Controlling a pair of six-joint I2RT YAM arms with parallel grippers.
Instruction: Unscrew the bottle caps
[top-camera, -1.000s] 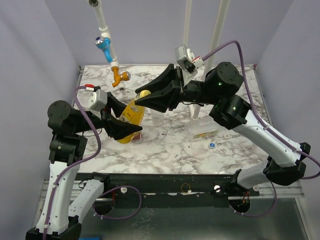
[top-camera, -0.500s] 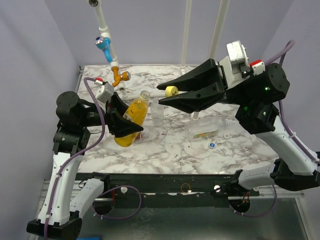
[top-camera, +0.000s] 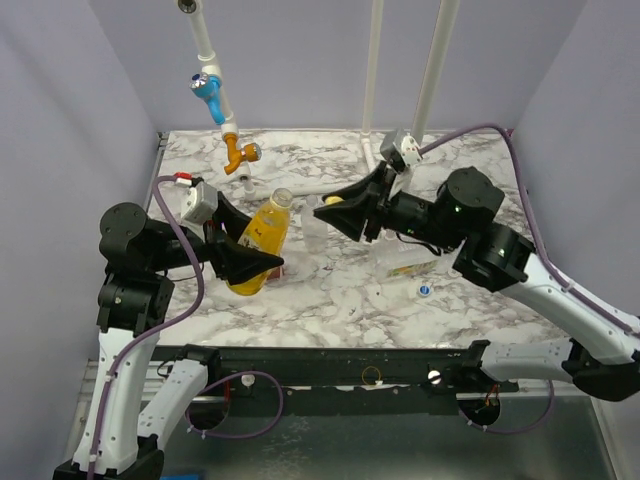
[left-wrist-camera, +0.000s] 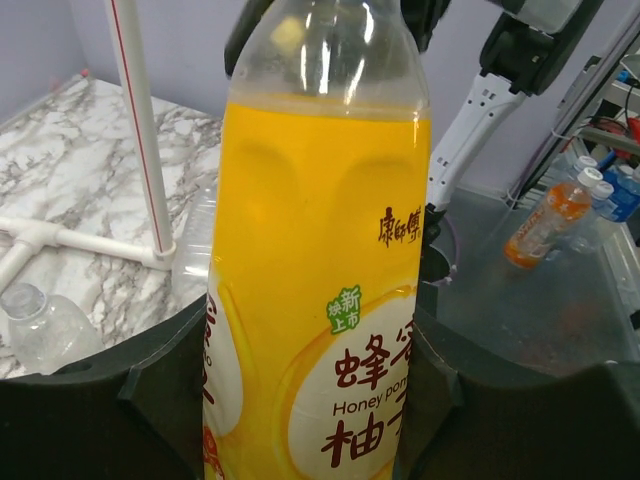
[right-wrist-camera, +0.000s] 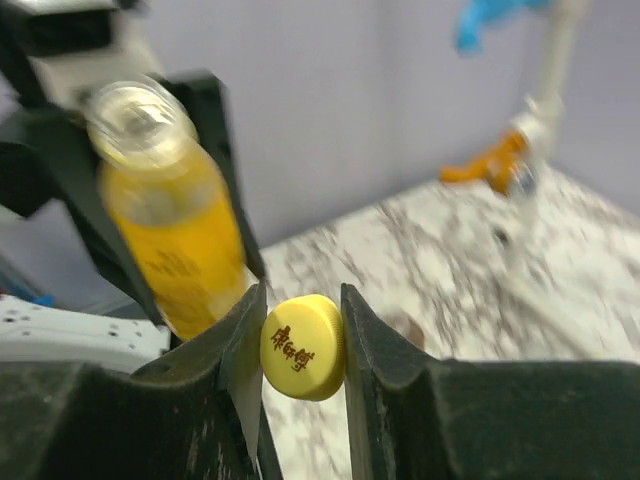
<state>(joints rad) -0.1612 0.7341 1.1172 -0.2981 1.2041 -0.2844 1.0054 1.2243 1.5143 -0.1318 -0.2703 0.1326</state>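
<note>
The yellow-orange bottle (left-wrist-camera: 318, 260), uncapped and mostly full of juice, leans tilted in the left pincer (top-camera: 256, 262), gripped at its lower body. A yellow cap (right-wrist-camera: 303, 347) with red characters is pinched in the right pincer (right-wrist-camera: 303, 315), apart from the bottle's mouth. A blue-and-white cap (top-camera: 424, 290) lies on the surface, well apart from both pincers.

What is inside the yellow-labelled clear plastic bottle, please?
Yellow liquid fills the bottle to its shoulder; the open neck is empty. The left tool hides part of its lower half.
</note>
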